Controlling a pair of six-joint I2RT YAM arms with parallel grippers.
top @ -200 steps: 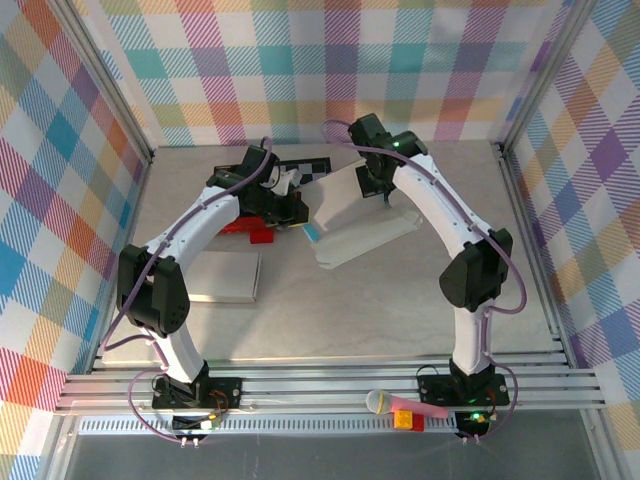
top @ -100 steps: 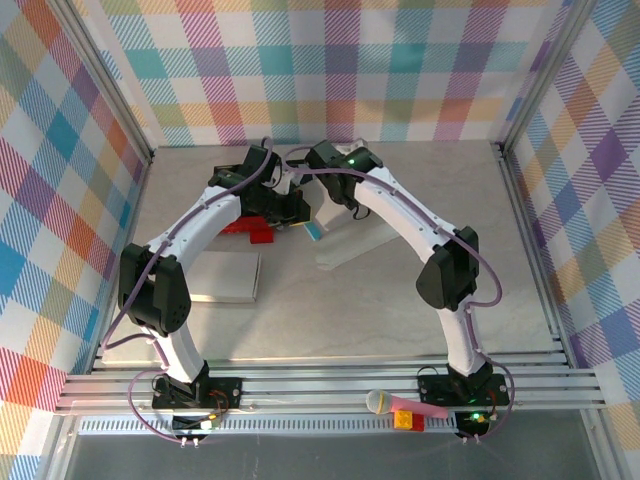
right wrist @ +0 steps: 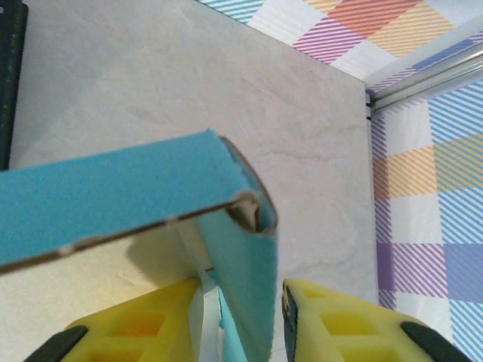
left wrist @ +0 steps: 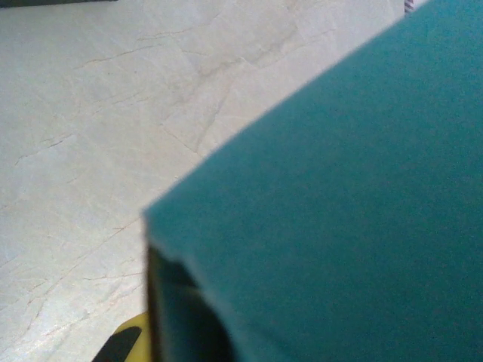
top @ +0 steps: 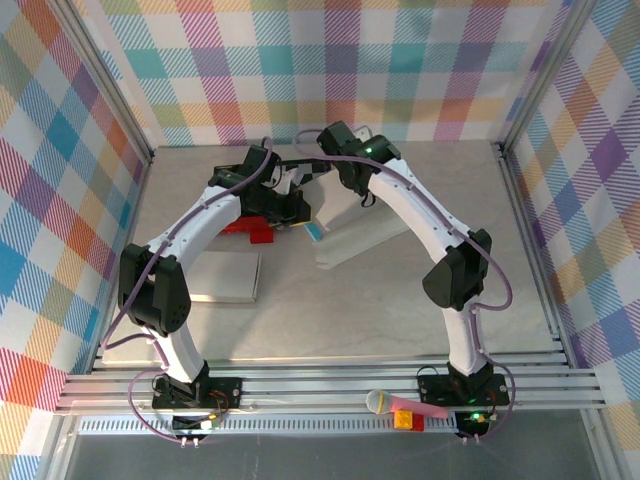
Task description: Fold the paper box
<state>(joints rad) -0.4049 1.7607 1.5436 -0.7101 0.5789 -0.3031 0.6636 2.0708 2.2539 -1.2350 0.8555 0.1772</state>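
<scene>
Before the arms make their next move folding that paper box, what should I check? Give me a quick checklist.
1. Right claw open, a finger on either side of the blue and white paper box's flap: ok.
2. Left claw shut: ok.
3. Left claw really pinching the box: cannot tell, the cardboard is blurred in the left wrist view.
4. Box folded shut: not ok, the flap stands free.
5. Red block apart from the box: ok.
</scene>
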